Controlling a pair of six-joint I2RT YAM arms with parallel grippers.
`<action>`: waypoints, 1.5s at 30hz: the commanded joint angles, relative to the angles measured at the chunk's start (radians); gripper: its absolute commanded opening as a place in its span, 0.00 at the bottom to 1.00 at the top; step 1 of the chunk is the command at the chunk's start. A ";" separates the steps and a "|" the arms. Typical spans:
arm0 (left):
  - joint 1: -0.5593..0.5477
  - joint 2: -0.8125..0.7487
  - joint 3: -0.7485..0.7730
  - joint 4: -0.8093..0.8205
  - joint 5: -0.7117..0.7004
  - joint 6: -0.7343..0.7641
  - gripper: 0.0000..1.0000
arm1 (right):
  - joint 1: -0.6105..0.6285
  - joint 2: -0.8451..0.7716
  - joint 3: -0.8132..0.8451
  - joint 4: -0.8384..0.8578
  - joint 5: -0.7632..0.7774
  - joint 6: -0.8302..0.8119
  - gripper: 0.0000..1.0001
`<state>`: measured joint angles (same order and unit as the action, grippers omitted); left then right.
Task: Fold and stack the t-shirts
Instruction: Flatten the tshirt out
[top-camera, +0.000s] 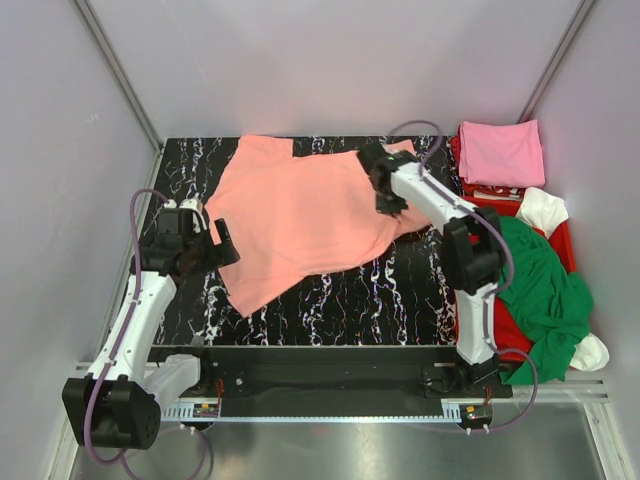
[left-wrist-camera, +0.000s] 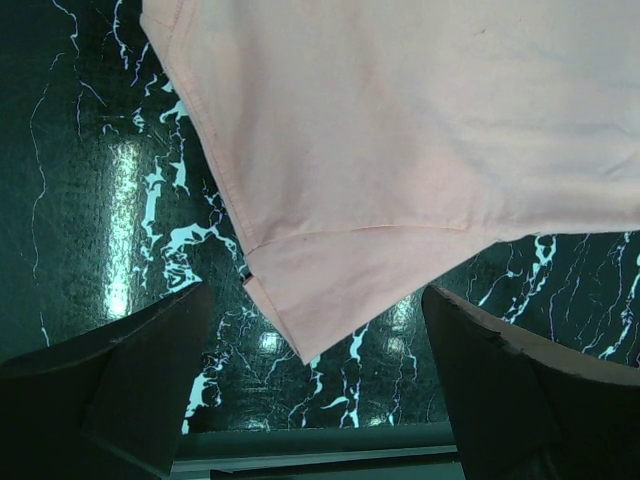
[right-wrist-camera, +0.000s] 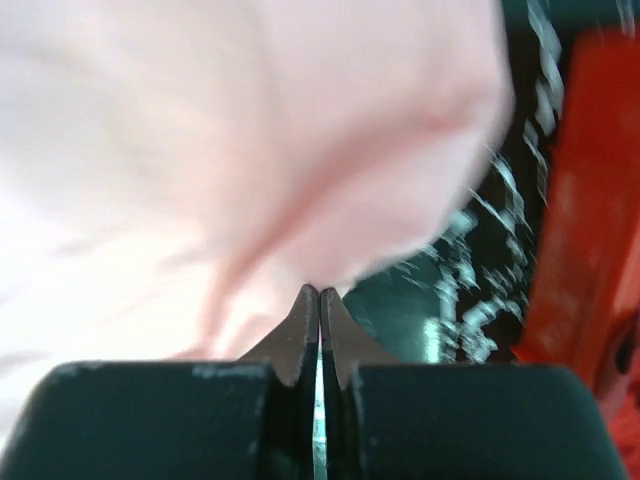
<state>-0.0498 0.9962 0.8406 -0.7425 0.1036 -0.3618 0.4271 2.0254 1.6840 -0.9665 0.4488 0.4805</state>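
Observation:
A salmon-orange t-shirt (top-camera: 300, 215) lies spread on the black marbled table, its right side bunched. My right gripper (top-camera: 388, 205) sits at that right edge. In the right wrist view the gripper (right-wrist-camera: 319, 300) is shut, and folds of the shirt (right-wrist-camera: 200, 150) run into its tips. My left gripper (top-camera: 222, 245) is open just left of the shirt. In the left wrist view the gripper (left-wrist-camera: 315, 400) hangs open and empty above the table, with a corner of the shirt (left-wrist-camera: 400, 130) between and beyond its fingers (left-wrist-camera: 120, 380). A folded pink t-shirt (top-camera: 500, 152) lies at the back right.
A red crate (top-camera: 560, 240) stands along the table's right side and also shows in the right wrist view (right-wrist-camera: 580, 200). A green shirt (top-camera: 540, 290), a white one (top-camera: 545, 208) and a red one (top-camera: 510, 330) are heaped on it. Bare table (top-camera: 380, 300) lies in front of the salmon-orange shirt.

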 joint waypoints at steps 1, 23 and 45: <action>-0.004 -0.010 -0.006 0.048 0.028 0.018 0.92 | 0.137 0.126 0.274 -0.176 0.068 -0.135 0.00; -0.016 -0.007 -0.009 0.045 0.016 0.015 0.92 | -0.076 -0.073 -0.130 0.310 -0.272 0.009 0.66; -0.016 0.009 -0.009 0.051 0.021 0.015 0.92 | -0.091 0.141 -0.012 0.354 -0.363 0.041 0.42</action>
<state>-0.0620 1.0035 0.8398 -0.7380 0.1066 -0.3622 0.3393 2.1632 1.6806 -0.6537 0.1028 0.5091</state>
